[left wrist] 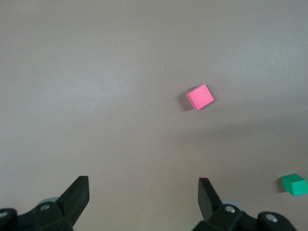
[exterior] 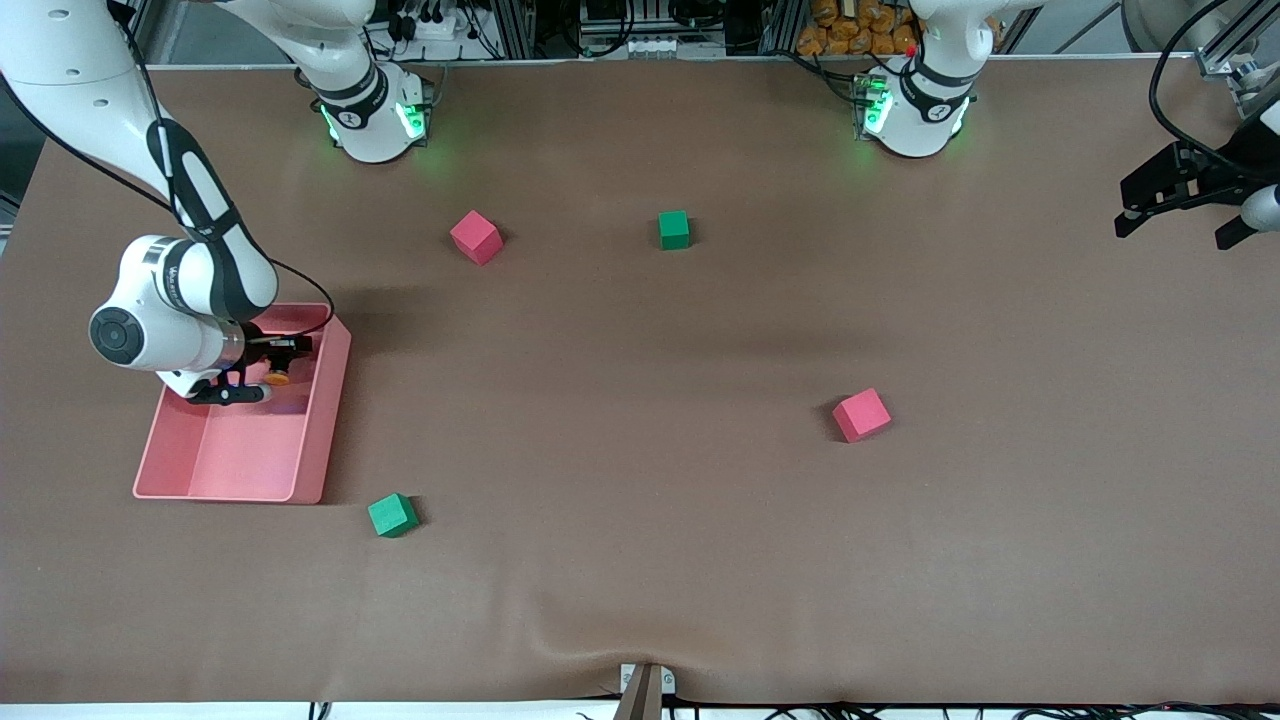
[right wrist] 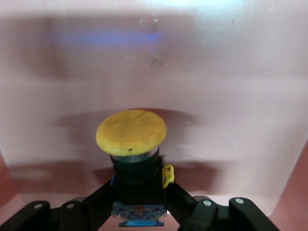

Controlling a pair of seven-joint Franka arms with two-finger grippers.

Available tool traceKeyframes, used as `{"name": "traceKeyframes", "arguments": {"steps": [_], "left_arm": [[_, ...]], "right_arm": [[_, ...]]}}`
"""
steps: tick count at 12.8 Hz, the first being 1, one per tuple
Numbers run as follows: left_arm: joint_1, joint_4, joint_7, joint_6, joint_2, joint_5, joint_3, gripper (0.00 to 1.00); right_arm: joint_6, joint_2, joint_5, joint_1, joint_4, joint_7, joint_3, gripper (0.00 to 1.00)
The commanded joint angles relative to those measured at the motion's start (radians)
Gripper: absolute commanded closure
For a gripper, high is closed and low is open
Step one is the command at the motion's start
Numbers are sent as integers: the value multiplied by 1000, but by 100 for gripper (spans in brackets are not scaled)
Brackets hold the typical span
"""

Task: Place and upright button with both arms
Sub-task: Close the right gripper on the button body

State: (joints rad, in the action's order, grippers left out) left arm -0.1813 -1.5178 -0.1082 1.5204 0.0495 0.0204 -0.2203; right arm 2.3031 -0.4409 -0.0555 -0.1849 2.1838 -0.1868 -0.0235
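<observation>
Right gripper (right wrist: 139, 204) in pink tray (exterior: 320, 420), fingers clamped on button (right wrist: 132, 144). Left gripper (left wrist: 143, 197) waits over worktop (exterior: 640, 520), fingers spread wide.

On the brown table (exterior: 640, 560) you have a pink tray (exterior: 240, 470) at the right arm's end. A green cube (exterior: 392, 515) sits just beside its nearer corner. Farther from the front camera lie a pink cube (exterior: 476, 237) and another green cube (exterior: 674, 230), well apart. A second pink cube (exterior: 861, 414) rests toward the left arm's end.
</observation>
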Motion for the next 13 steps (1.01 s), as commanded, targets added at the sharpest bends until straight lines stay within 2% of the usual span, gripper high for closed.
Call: {"name": "traceKeyframes", "arguments": {"steps": [1,4,8,13], "left_arm": [[-9,8,-18,-13,-2,13,-1,0],[-7,10,-18,-13,-11,15,-1,0],[-10,10,-25,-13,-13,15,-1,0],[-9,8,-25,-13,-14,15,-1,0]], "right_arm": [[7,-24,-17,-28,-9,-11,13,94],[-62,10,-15,-33,-41,-16,14,93],[-214,33,-15,-36,-159,-63,14,92],[-264,77,-15,-27,-197,-94,16,92]]}}
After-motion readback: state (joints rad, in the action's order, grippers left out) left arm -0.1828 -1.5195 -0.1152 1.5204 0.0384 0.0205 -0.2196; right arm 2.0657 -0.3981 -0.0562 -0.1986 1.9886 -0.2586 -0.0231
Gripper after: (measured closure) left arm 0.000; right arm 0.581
